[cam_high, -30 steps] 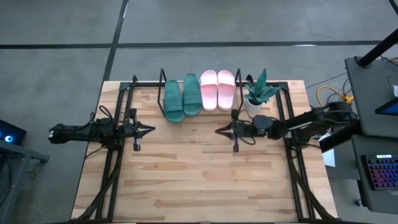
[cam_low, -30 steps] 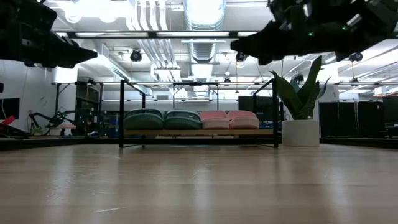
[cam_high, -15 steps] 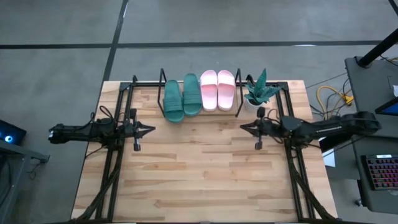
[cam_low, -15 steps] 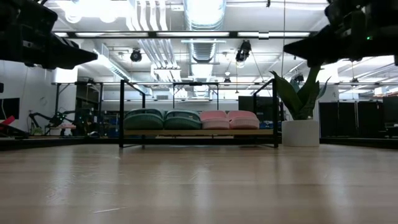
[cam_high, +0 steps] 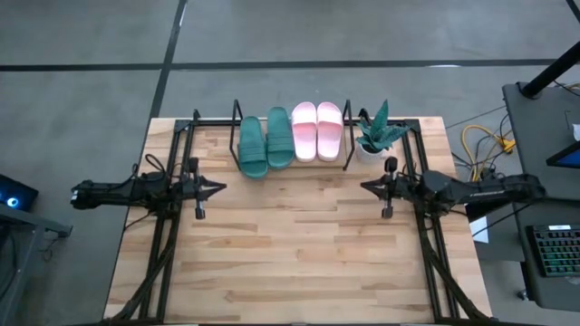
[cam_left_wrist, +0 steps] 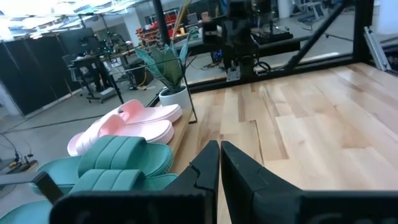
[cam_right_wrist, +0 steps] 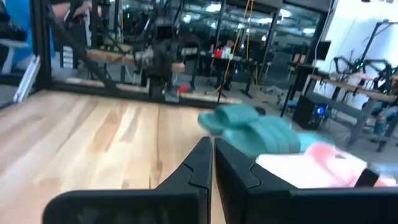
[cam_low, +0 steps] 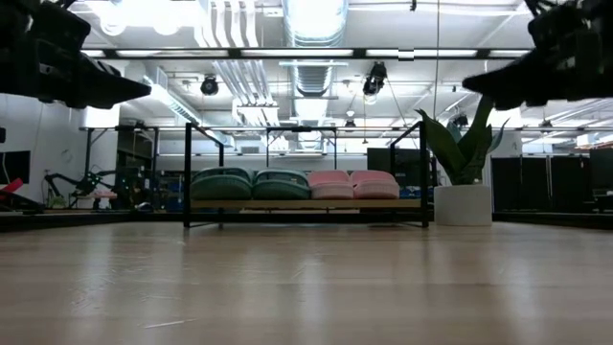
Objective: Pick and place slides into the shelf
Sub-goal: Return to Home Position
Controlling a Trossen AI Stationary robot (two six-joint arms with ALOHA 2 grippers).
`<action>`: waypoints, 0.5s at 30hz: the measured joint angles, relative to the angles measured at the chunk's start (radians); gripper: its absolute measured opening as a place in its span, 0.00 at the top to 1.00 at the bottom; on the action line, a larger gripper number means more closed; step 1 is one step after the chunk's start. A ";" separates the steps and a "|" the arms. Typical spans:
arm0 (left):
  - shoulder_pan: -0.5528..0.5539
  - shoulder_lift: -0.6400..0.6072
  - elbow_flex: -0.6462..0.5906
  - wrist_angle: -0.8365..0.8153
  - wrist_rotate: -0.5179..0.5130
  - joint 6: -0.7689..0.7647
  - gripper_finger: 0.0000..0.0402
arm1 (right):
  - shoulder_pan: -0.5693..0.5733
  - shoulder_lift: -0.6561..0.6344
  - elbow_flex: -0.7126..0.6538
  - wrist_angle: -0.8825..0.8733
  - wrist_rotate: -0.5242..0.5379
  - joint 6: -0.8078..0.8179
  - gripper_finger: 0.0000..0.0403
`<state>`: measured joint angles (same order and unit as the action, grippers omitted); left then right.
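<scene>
all four slides (cam_high: 291, 138) sat side by side in the shelf (cam_low: 306, 204), left gripper (cam_high: 217, 188) and right gripper (cam_high: 365, 187) both pinched together, empty, so i figured homing wanted a level retract clear of the plant (cam_high: 374, 134).

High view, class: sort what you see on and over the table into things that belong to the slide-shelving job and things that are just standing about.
Part of the job:
- green slides and pink slides, both pairs on the shelf
- left gripper and right gripper, both shut and empty, raised over the table

Just standing about:
- potted plant, beside the shelf's pink end
</scene>
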<state>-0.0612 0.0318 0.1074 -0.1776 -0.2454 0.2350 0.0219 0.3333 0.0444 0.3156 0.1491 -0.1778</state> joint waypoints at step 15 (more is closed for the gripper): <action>0.000 -0.003 -0.001 0.009 -0.012 -0.151 1.00 | 0.000 -0.139 -0.035 -0.094 -0.073 0.021 0.98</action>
<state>-0.0612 0.0284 0.1066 -0.1686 -0.2576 0.0836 0.0216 0.1941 0.0090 0.2212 0.0757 -0.1566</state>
